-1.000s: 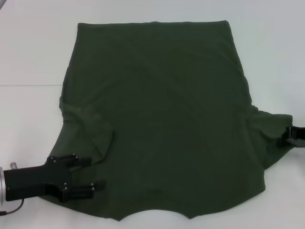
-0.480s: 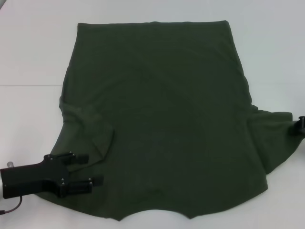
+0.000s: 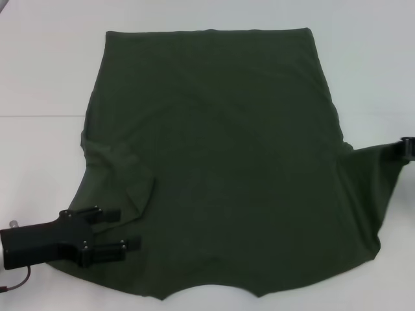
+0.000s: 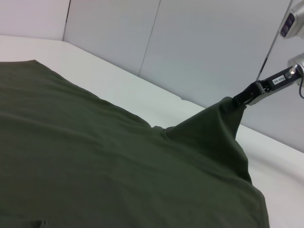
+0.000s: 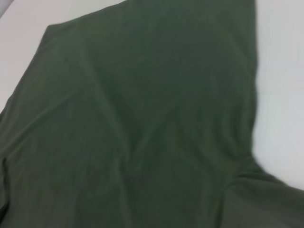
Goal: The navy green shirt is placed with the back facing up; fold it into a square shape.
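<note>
On the white table [image 3: 39, 65] the navy green shirt [image 3: 220, 162] lies flat, the right gripper [image 3: 408, 148] pinches 1 sleeve up, the left gripper [image 3: 120, 230] waits wide open over the other sleeve, so I think the right one must fold its sleeve inward next.

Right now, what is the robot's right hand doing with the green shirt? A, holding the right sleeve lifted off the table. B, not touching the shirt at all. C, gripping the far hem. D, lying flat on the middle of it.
A: in the left wrist view the right hand pinches the tip of the navy green shirt, whose sleeve rises from the table like a tent.
</note>
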